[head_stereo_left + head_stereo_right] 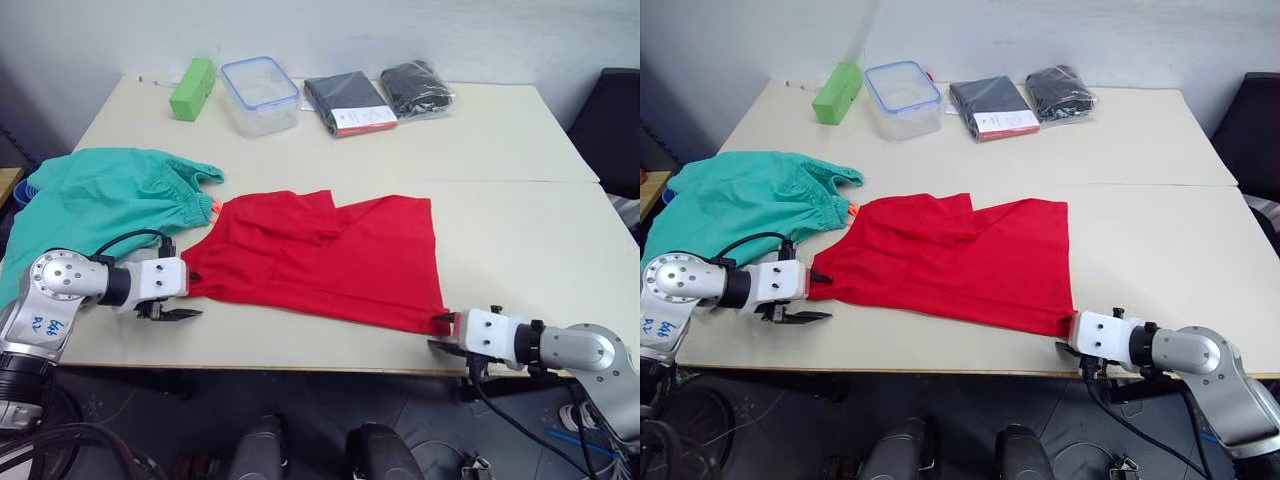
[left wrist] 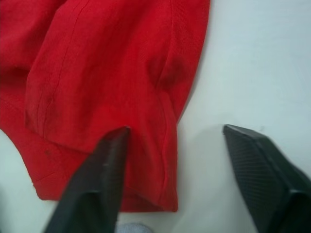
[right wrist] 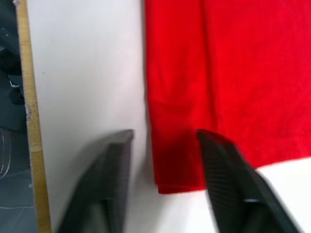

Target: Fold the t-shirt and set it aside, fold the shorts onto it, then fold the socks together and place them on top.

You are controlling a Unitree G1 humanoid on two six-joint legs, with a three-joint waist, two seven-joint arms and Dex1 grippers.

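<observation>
I have both grippers at the near corners of the t-shirt (image 1: 330,258), which lies flat with its long axis across the table (image 1: 520,140). My left gripper (image 1: 172,296) is spread wide, one finger on the cloth corner; my right gripper (image 1: 444,332) is open narrower, straddling its corner. Beyond, the shorts (image 1: 105,200) wait at far left.
</observation>
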